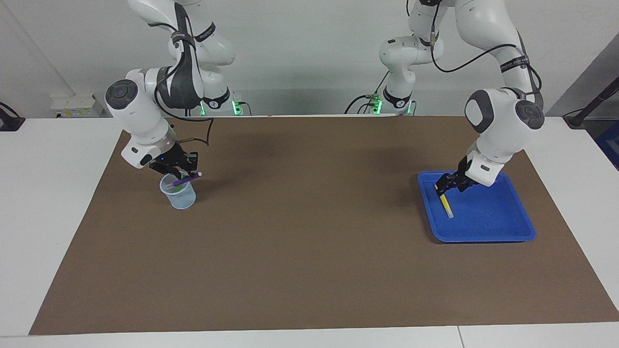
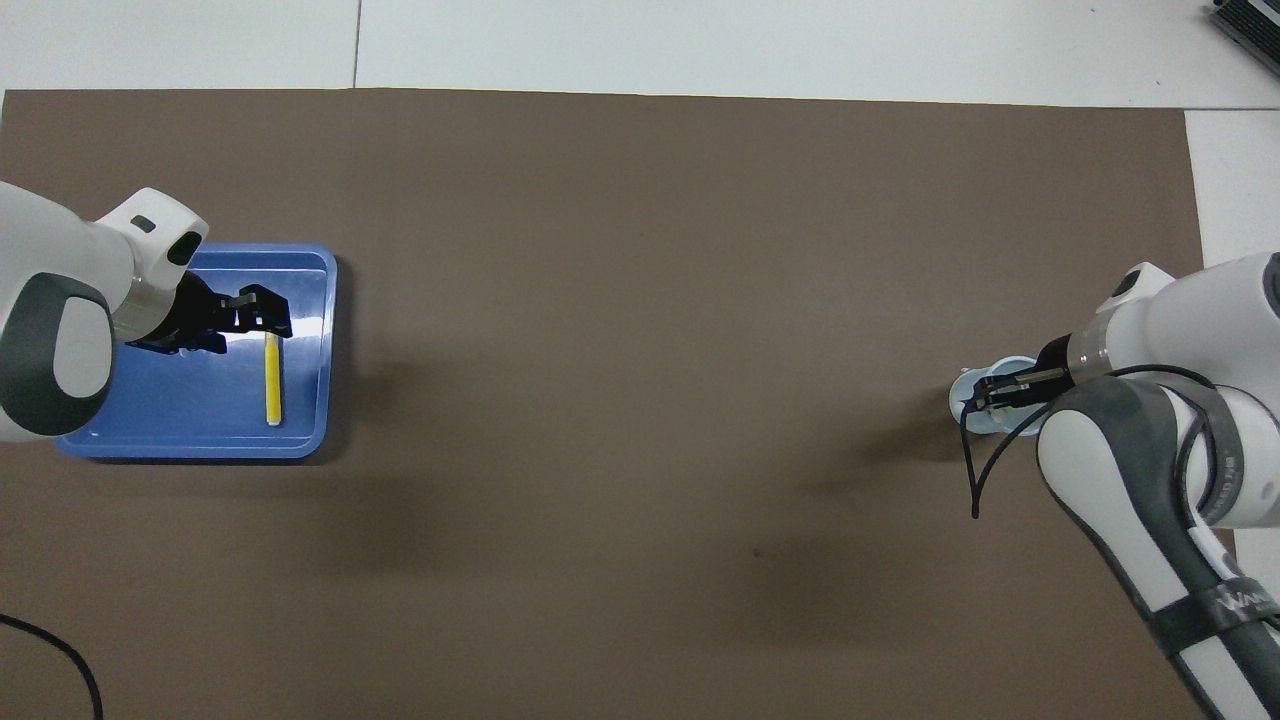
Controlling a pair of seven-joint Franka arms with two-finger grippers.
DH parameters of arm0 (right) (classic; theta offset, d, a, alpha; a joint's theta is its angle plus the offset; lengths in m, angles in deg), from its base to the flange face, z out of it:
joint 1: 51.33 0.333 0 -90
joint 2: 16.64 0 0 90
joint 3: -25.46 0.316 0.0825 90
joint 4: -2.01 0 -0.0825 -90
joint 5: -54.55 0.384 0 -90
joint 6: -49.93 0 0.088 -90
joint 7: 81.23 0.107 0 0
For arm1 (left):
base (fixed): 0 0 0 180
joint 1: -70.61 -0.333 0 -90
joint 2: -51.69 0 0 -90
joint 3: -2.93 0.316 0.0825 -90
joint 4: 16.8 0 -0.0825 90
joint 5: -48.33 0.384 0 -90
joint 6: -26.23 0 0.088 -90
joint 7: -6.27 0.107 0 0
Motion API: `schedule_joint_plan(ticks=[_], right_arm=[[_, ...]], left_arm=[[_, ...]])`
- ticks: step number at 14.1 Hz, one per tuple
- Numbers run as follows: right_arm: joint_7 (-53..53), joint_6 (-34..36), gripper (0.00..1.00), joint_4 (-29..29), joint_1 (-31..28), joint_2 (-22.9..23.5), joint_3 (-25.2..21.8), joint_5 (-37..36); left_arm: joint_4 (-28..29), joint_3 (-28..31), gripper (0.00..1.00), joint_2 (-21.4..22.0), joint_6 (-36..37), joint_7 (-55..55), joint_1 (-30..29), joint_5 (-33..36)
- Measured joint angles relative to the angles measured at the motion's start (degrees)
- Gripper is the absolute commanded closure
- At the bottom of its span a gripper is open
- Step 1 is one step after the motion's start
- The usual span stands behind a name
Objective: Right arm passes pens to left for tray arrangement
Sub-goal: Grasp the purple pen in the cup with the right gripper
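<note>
One slim purple pen (image 1: 185, 180) resting on cup's rim under part-open right pincer (image 1: 180, 172) | left pincer (image 1: 448, 183) spread over glossy tray (image 1: 503, 227)

We see a white counter (image 1: 58, 203) covered across most of its top by a large brown mat (image 1: 309, 241); the mat is rectangular and lies flat, with bare white strips of counter showing around it at both ends and along the edge farthest from the robots; toward the right arm's end of the mat stands a small pale translucent cup (image 1: 180, 195), upright on the mat; against the wall at that same end we make out a white socket box (image 1: 76, 106); a thin black cable (image 2: 50, 660) curves over the mat's corner near the left arm's end.
</note>
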Motion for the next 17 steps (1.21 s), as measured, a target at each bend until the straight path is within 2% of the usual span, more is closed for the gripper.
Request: schedule_joint_plan(ticks=[2,3,4,9,13,17], right_arm=[[-0.02,0.01,0.57,0.0,-0.14,0.0,-0.09,0.0],[-0.37,0.03,0.57,0.0,-0.25,0.0,-0.15,-0.03],[-1.3,0.05,0.57,0.0,-0.49,0.0,-0.19,-0.04],[-5.11,1.76,0.57,0.66,-2.45,0.0,-0.54,-0.29],[-5.32,5.75,0.57,3.99,-2.25,-0.02,-0.35,-1.2],[-0.96,3.81,0.57,4.0,-0.25,0.11,-0.08,-1.17]], left_arm=[[-1.01,-0.39,0.14,1.33,2.57,-2.33,0.52,-0.25],[-1.47,-0.65,0.02,1.96,4.16,-2.93,0.52,-0.52],[-2.02,-0.75,0.0,2.46,5.79,-3.21,0.52,-0.74],[-4.97,-0.59,0.0,2.94,10.65,-5.5,0.49,-4.4],[-7.46,-0.56,0.0,3.19,13.26,-7.27,0.48,-4.72],[-7.63,-0.32,0.0,3.7,13.36,-8.59,0.33,-4.74]])
